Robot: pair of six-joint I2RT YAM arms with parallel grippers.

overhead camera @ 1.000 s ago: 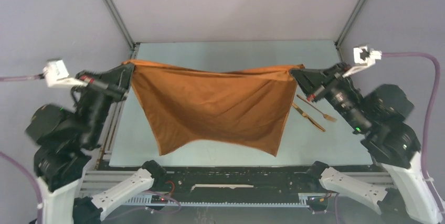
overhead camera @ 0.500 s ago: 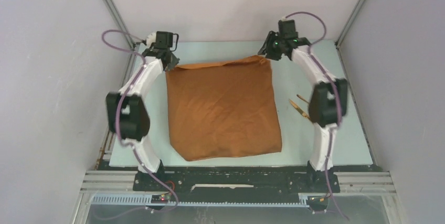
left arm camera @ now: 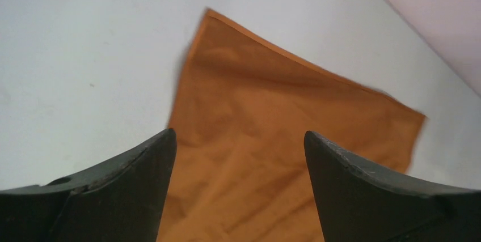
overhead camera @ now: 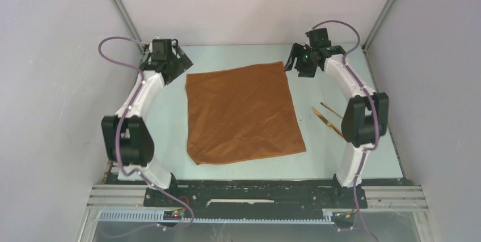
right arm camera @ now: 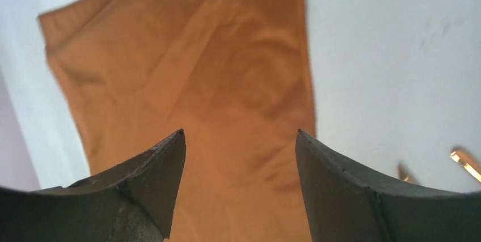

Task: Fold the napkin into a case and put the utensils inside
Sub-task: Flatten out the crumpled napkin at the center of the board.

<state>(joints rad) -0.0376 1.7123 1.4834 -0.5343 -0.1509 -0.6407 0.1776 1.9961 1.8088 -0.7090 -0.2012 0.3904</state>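
Left hand (overhead camera: 180, 64) and right hand (overhead camera: 296, 62) hang wide open, empty, by the napkin (overhead camera: 244, 114) at its 11 and 1 o'clock corners, and we judge it spread flat on the desk (overhead camera: 164, 128) for folding, utensils (overhead camera: 329, 118) lying at 3 o'clock.

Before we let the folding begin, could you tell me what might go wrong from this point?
The napkin lies skewed and creased, so folds may come out crooked. The utensils lie close beside the right arm, which could knock them as it swings. The left tool and right tool are open and empty; pinching the flat napkin may slip.
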